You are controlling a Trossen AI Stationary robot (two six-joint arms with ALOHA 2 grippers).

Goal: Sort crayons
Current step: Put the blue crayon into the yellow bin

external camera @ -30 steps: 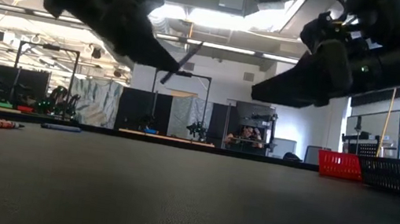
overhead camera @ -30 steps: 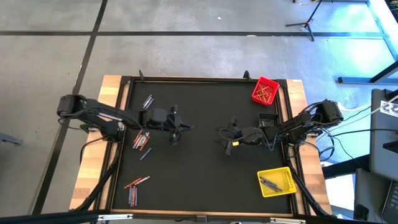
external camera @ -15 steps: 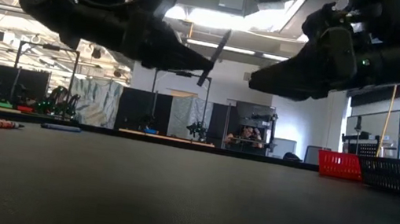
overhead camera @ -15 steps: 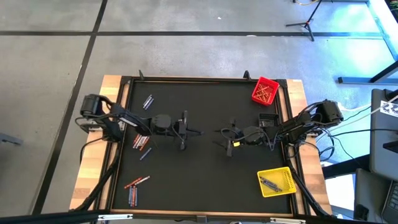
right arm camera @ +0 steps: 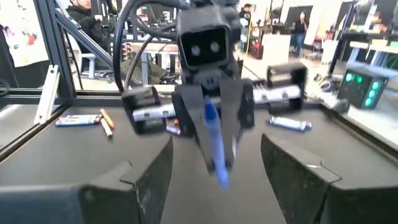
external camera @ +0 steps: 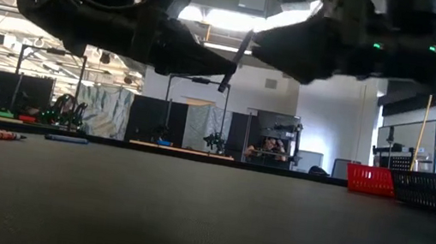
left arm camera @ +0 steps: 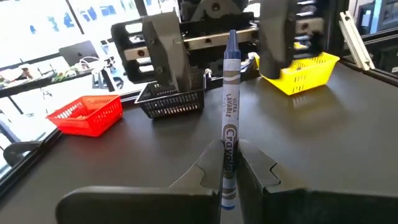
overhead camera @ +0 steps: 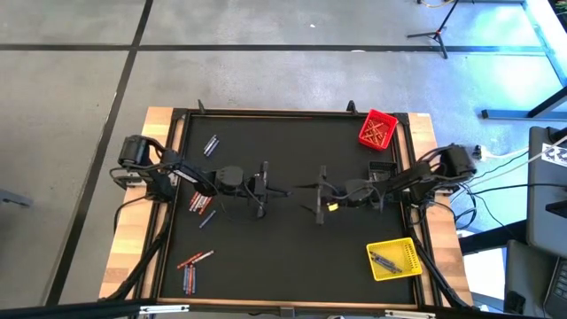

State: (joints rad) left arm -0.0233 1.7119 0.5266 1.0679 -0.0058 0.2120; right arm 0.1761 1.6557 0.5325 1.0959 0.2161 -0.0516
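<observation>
Handover at counter centre: left tool (left arm camera: 229, 163) pinches a blue crayon (left arm camera: 230, 118) upright. Right tool (right arm camera: 214, 180), fingers spread, faces it. Close squarely on the exposed upper shaft before the left releases.

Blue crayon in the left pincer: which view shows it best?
Left wrist view: the blue crayon fills the frame, label readable, clamped by the left pincer. The right wrist view shows it blurred, the low view only a thin dark stick, and the high view barely resolves it.
</observation>
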